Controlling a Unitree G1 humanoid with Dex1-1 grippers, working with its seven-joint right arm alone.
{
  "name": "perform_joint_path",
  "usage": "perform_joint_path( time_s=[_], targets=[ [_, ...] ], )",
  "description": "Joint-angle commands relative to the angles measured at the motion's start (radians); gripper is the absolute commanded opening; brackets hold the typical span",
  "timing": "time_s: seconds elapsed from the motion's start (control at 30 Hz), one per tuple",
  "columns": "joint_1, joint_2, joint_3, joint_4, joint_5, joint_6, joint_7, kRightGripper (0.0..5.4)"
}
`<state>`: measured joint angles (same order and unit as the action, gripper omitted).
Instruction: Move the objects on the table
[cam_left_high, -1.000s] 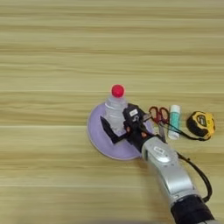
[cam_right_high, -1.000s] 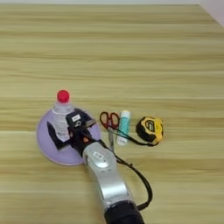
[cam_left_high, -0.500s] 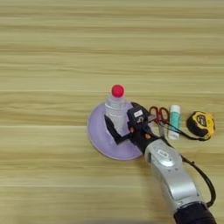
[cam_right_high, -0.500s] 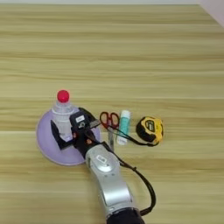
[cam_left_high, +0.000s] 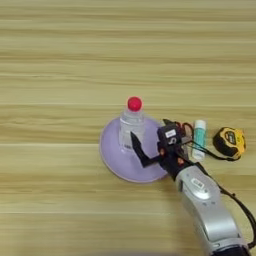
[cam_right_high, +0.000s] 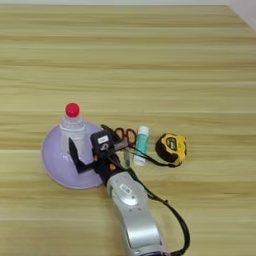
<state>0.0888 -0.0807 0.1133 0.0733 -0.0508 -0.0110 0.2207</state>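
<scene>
The small clear bottle (cam_left_high: 131, 131) with a red cap stands upright on the round lilac plate (cam_left_high: 112, 156). My right gripper (cam_left_high: 148, 128) is open just right of the bottle. One black finger (cam_left_high: 138, 150) lies over the plate by the bottle's base, and nothing is held. The red handles and part of the blades of the scissors (cam_right_high: 125, 135) peek out behind the gripper. To the right lie the white-green glue stick (cam_left_high: 199, 139) and the yellow-and-black tape measure (cam_left_high: 230, 142), its black strap trailing left.
The silver forearm (cam_left_high: 205, 210) comes in from the bottom right, with a black cable beside it. The light wood table (cam_left_high: 75, 60) stretches wide to the back and left.
The forearm has drawn back slightly toward the lower right, and the fingers sit a little further from the bottle. The bottle stays upright on the plate.
</scene>
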Motion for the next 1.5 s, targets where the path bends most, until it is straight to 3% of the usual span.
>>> perform_joint_path(
  time_s=[0.03, 0.63, 1.0, 1.5],
  targets=[
    [-0.045, -0.006, -0.011, -0.045, -0.01, -0.022, -0.027, 5.38],
    [-0.058, -0.021, -0.057, -0.005, -0.044, -0.002, -0.111, 5.38],
    [-0.12, -0.046, -0.115, 0.052, -0.04, -0.002, -0.155, 5.38],
    [-0.24, -0.154, -0.204, 0.171, -0.089, -0.017, -0.225, 5.38]
  ],
)
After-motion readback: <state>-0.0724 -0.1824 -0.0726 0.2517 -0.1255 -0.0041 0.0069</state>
